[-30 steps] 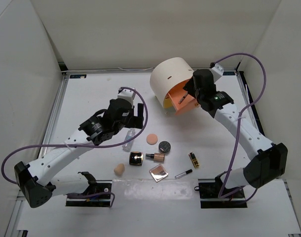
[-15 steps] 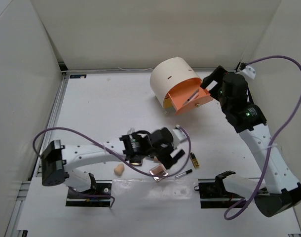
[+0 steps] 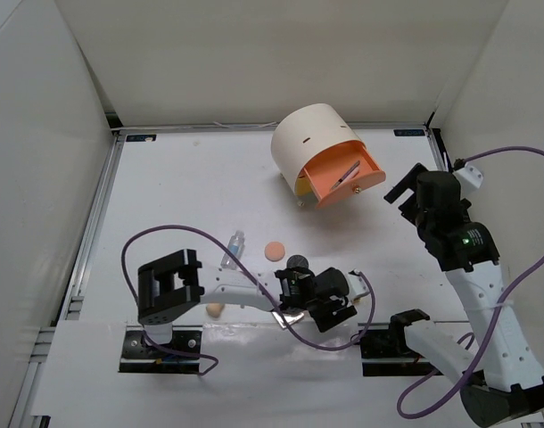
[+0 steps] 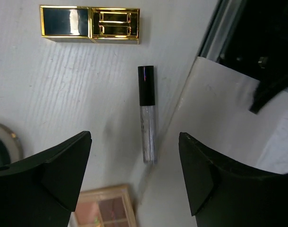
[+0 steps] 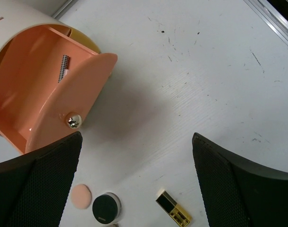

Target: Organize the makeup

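Note:
My left gripper point(image 4: 134, 163) hovers open just above the table near the front edge point(image 3: 330, 309). A slim clear tube with a black cap point(image 4: 147, 120) lies ahead between its fingers, untouched. Beyond the tube is the gold lipstick point(image 4: 89, 29), and a square palette compact point(image 4: 106, 205) is under the wrist. My right gripper point(image 5: 134, 182) is open and empty to the right of the orange drawer point(image 3: 343, 178). That drawer stands pulled out with a slim tube point(image 3: 348, 172) inside. The peach puff point(image 3: 274, 251), round black compact point(image 3: 297, 262), clear bottle point(image 3: 234, 245) and beige sponge point(image 3: 215, 309) lie on the table.
The cream cylinder box point(image 3: 312, 138) stands at the back centre. White walls close in the table on three sides. A raised white strip point(image 4: 219, 109) and the black arm mounts point(image 3: 392, 339) run along the near edge beside the tube.
My left arm swung from the middle left down to the near edge over the clear tube. My right gripper opened, left a slim tube in the drawer and drew back to the right.

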